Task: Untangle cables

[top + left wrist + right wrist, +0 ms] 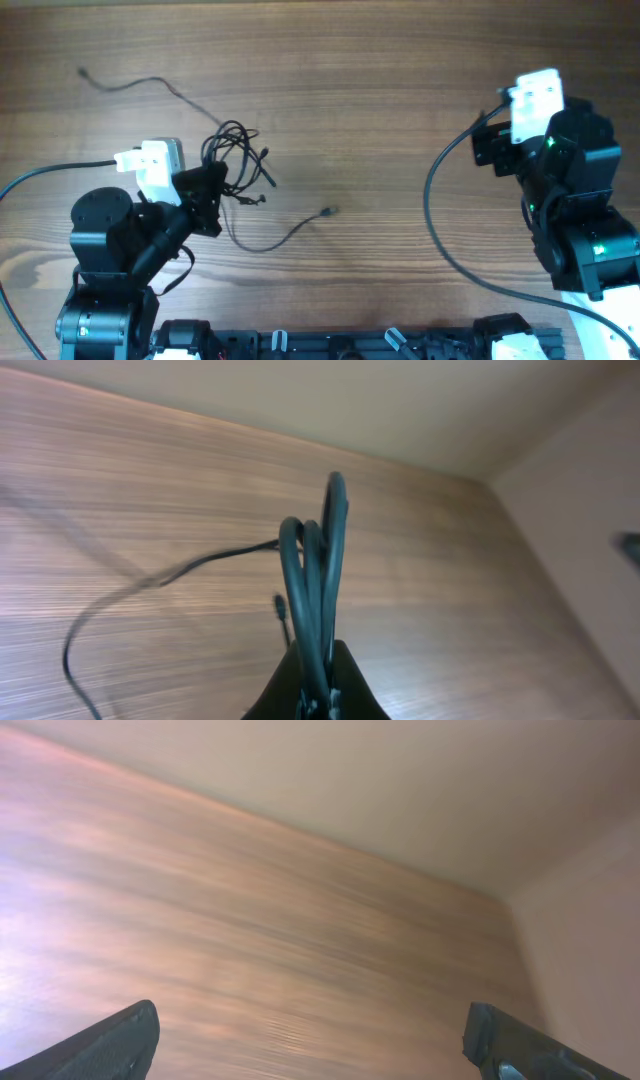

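Cables hang bunched in a knot above the table, left of its middle. One strand trails off toward the far left, and another curls out to a small plug end nearer the centre. My left gripper is pinched together on several loops of that knot, which stand up from its tips. My right gripper hangs spread wide over the bare wooden table, well apart from them.
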Robot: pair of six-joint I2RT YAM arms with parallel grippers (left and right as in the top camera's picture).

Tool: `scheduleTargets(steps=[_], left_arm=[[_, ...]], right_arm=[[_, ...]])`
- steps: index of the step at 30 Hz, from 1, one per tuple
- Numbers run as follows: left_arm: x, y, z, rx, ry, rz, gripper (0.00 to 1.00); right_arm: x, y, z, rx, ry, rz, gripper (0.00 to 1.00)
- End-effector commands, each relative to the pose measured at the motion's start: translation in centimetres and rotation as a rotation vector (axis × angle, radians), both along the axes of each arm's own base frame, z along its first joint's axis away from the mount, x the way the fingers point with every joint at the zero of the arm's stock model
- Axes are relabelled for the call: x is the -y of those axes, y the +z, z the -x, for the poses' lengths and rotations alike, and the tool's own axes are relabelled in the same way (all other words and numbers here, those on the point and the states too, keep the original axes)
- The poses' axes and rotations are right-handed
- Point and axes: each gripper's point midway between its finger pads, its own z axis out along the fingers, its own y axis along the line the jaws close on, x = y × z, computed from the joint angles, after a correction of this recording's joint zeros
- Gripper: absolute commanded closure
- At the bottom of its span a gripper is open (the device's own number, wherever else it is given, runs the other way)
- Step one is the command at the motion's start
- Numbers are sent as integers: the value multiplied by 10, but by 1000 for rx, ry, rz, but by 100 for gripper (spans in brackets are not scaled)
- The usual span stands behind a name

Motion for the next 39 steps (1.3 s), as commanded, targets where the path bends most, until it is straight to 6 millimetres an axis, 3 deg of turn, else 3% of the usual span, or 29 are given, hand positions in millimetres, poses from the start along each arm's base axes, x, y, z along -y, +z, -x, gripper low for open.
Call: scheduleTargets(steps=[1, 5, 7, 12, 15, 19, 21, 24, 34, 36, 37, 38, 39], left_arm=[[34, 18, 21, 55, -239, 62, 96], [60, 21, 39, 115, -488, 58, 96], [67, 18, 39, 125, -546, 45, 96], [104, 9, 35, 133, -706, 26, 96], [136, 3, 25, 123, -749, 18, 96], [175, 3, 26, 179, -834, -14, 96], [191, 6, 33, 265, -920, -78, 96], [205, 14, 45, 396, -998, -122, 96], [225, 27, 69, 536, -1096, -136, 96], [227, 30, 71, 556, -1101, -131, 96], [227, 33, 70, 570, -1098, -129, 96], [228, 35, 70, 579, -1096, -127, 96], [228, 38, 69, 594, -1093, -125, 96]], right_arm=[[-69, 4, 16, -16, 393, -144, 0], [-130, 23, 60, -20, 793, -332, 0], [-141, 28, 73, -56, 850, -431, 0], [-138, 37, 85, -139, 809, -480, 0], [-114, 32, 78, -212, 643, -372, 0], [-110, 23, 92, -295, 696, -282, 0], [-125, 24, 115, -286, 882, -255, 0], [-126, 21, 121, -304, 907, -258, 0], [-129, 22, 125, -296, 943, -251, 1], [-128, 21, 126, -298, 950, -241, 5], [-128, 21, 126, -299, 950, -242, 14], [-128, 20, 126, -300, 950, -242, 26], [-128, 20, 126, -300, 950, -242, 54]])
